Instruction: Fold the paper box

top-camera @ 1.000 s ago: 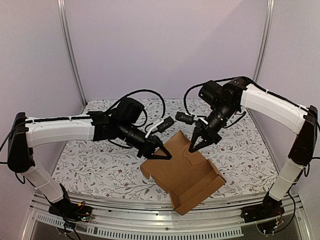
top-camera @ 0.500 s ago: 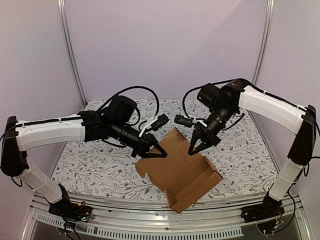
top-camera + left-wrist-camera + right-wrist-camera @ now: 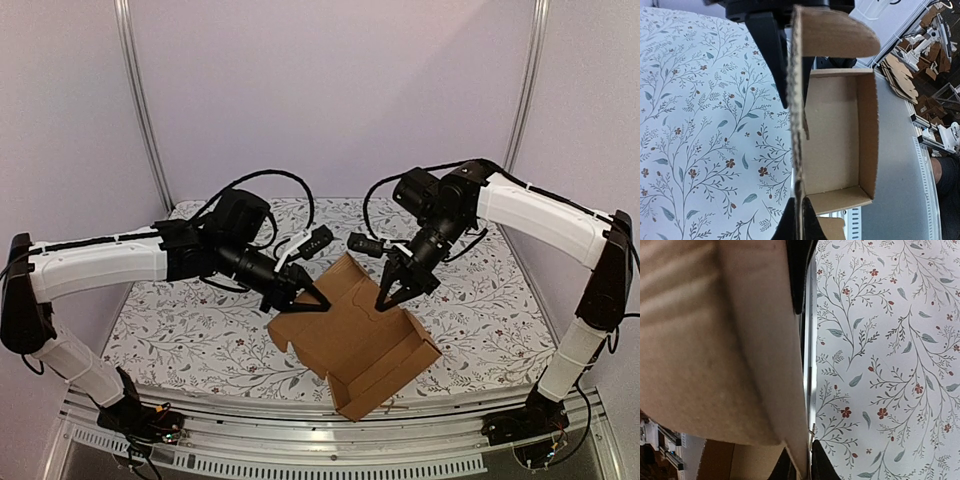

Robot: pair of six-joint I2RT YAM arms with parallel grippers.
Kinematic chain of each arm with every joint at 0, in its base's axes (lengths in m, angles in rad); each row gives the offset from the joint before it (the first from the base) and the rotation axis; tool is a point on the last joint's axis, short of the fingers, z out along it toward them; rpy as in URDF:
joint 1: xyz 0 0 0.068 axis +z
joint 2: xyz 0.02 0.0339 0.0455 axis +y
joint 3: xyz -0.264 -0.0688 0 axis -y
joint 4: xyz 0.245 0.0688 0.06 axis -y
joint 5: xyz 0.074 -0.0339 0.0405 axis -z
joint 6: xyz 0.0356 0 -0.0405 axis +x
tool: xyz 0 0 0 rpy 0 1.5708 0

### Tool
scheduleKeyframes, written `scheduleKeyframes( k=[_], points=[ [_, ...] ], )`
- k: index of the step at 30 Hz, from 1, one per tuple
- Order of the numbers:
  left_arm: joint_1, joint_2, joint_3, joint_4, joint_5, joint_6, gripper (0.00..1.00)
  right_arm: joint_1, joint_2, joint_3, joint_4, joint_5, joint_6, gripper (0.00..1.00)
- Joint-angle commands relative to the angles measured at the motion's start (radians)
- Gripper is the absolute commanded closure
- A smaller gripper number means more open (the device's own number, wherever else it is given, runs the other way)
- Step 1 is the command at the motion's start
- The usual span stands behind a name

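I hold the half-formed plain brown cardboard box (image 3: 365, 345) at the flowered counter's (image 3: 170, 330) near edge, left fingers (image 3: 767, 55) clamped on its left wall and right fingers (image 3: 799, 275) on its far flap, its long axis running from both grips toward the near right.

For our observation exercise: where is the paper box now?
Top view: the paper box sits centrally near the table's front edge, with the left gripper and right gripper at its far flaps.

Plain pale lilac walls (image 3: 330, 90) closed in the bench. Slim silver metal posts (image 3: 143, 100) rose at its far corners. A white leaf-sprigged cloth (image 3: 170, 330) covered it; a ribbed aluminium rail (image 3: 300, 462) edged the near side.
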Motion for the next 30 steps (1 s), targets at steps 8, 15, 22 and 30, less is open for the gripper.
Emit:
scheduleKeyframes(
  k=[8, 15, 22, 30],
  points=[
    [0.002, -0.012, 0.03, -0.093, -0.097, 0.113, 1.0, -0.038, -0.045, 0.031, -0.023, 0.075, 0.054, 0.54],
    [0.007, 0.058, 0.1, -0.211, -0.352, 0.209, 1.0, -0.168, -0.179, 0.022, 0.001, 0.067, 0.055, 0.41],
    [0.001, 0.197, 0.235, -0.304, -0.558, 0.241, 1.0, -0.207, -0.275, -0.125, 0.146, 0.112, 0.126, 0.39],
    [-0.072, 0.323, 0.33, -0.342, -0.859, 0.308, 1.0, -0.213, -0.307, -0.194, 0.205, 0.123, 0.154, 0.39]
  ],
)
